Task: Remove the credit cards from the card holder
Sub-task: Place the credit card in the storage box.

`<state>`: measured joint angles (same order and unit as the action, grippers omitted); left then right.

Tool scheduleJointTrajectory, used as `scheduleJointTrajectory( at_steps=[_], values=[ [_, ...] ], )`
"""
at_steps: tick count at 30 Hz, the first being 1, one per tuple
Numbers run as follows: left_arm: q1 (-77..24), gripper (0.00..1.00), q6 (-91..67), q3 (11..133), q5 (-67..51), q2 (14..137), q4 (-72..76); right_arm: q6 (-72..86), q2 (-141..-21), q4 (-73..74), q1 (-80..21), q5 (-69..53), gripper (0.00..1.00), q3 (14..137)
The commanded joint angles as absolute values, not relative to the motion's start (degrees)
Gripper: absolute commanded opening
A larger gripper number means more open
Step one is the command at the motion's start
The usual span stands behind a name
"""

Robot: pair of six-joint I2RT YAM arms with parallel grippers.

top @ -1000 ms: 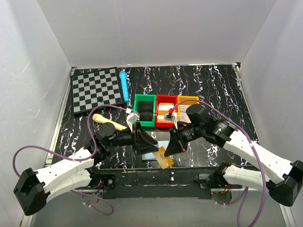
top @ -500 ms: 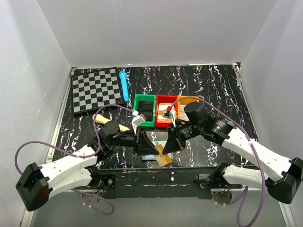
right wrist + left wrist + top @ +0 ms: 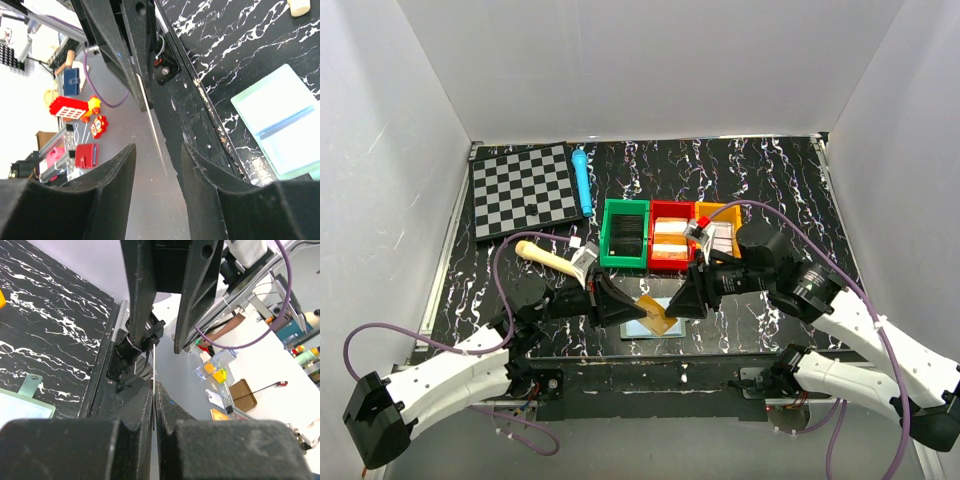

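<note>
Handover just made.
- A second ago the right gripper (image 3: 157, 150) was clamped on the tan card (image 3: 658, 315) above the near edge of the card holder (image 3: 275, 100), and the left gripper (image 3: 154, 390) stood wide beside it.
- Now the roles are swapped. The left fingers are pressed together on the card. It shows edge-on as a thin pale line between them in the left wrist view.
- The right fingers have parted. The card edge runs through the gap without touching either one.

Positions, all read from the holder:
- The holder lies open and flat on the table (image 3: 240, 45), pale blue panels up.
- The card hangs tilted well above the holder, clear of the pockets.
- The left gripper is on the holder's left and the right gripper on its right, tips near each other over it.

Reading: this card is out of the holder and now in the left arm's charge. The right gripper stays at the card to close on it again.

Both panels look bare in the right wrist view. The pockets are seen at a shallow angle, so I cannot tell whether any card is still tucked inside.

Risk: the left grip is on a thin edge, so the card could pivot when the arm swings away.
</note>
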<state>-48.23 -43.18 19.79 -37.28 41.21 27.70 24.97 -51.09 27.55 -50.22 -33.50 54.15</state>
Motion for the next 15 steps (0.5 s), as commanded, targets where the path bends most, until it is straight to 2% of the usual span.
scheduleJointTrajectory(
  at_steps=[1, 9, 12, 15],
  values=[
    [-48.43, 0.0, -44.21, 20.04, -34.27, 42.53, 29.44, 30.58, -48.78, 18.12, -49.92, -31.02, 0.47, 50.99],
    [-48.43, 0.0, -45.97, 19.25, -34.28, 42.98, 31.82, 31.9, -49.48, 15.73, -49.92, -32.52, 0.38, 49.66],
    [-48.43, 0.0, -46.14, 19.07, -34.19, 42.89, 31.99, 31.9, -49.83, 15.47, -50.01, -32.78, 0.28, 49.66],
    [-48.43, 0.0, -46.4, 18.99, -34.28, 43.07, 32.34, 32.08, -49.92, 15.03, -49.92, -32.7, 0.24, 49.57]
  ],
)
